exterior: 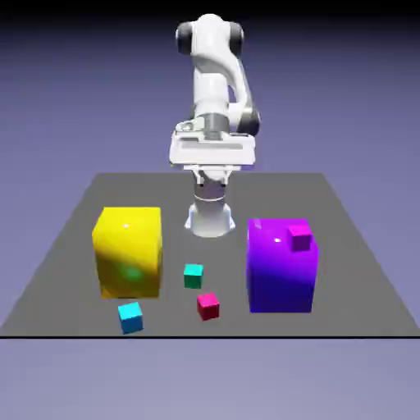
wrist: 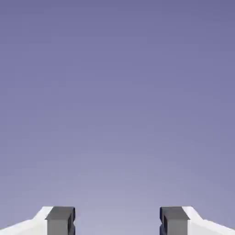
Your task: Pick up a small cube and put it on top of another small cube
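Glossy white arm [exterior: 215, 78] with chunky rounded segments, dark grey joint rings, and a gripper [wrist: 117, 222] with small grey fingertips [wrist: 59, 220].

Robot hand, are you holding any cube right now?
No, nothing. The gripper is open with only backdrop between its fingertips; the red cube sits on the table.

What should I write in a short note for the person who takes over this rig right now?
Pincer: open and empty, held high near the base; its camera sees only backdrop.
Red cube: on the table, near the front, between the yellow cube and the purple cube.
Cyan cube: on the table, in front of the yellow cube, apart from the red one.
Done: nothing yet.
Left: grasp the red cube, set it on the cyan cube, release.
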`<state>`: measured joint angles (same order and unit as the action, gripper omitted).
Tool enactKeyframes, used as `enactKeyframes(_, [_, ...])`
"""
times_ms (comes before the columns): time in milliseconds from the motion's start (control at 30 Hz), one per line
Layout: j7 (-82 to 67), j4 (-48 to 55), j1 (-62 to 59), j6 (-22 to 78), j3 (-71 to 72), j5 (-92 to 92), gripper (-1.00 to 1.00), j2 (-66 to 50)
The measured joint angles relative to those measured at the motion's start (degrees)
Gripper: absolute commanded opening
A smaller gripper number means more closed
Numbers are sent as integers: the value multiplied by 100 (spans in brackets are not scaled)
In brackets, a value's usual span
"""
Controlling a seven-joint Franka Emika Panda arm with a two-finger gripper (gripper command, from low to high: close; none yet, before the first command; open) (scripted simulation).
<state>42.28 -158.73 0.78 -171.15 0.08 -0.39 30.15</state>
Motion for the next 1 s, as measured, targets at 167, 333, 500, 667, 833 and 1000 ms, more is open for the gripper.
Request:
enactKeyframes(167, [-73,944,39,1186,33,-163,0,-1038])
enactKeyframes(333, [-146,1887,78,2371,67,-326,0,-2076])
enactKeyframes(500, [-219,2831,124,3557,100,-489,0,-3115])
enactKeyframes(667, [-291,3774,157,4743,134,-651,0,-4153])
enactKeyframes(833, [-364,4718,196,5928,167,-814,0,-5191])
enactKeyframes(1000, [-437,5662,235,7114,201,-977,0,-6229])
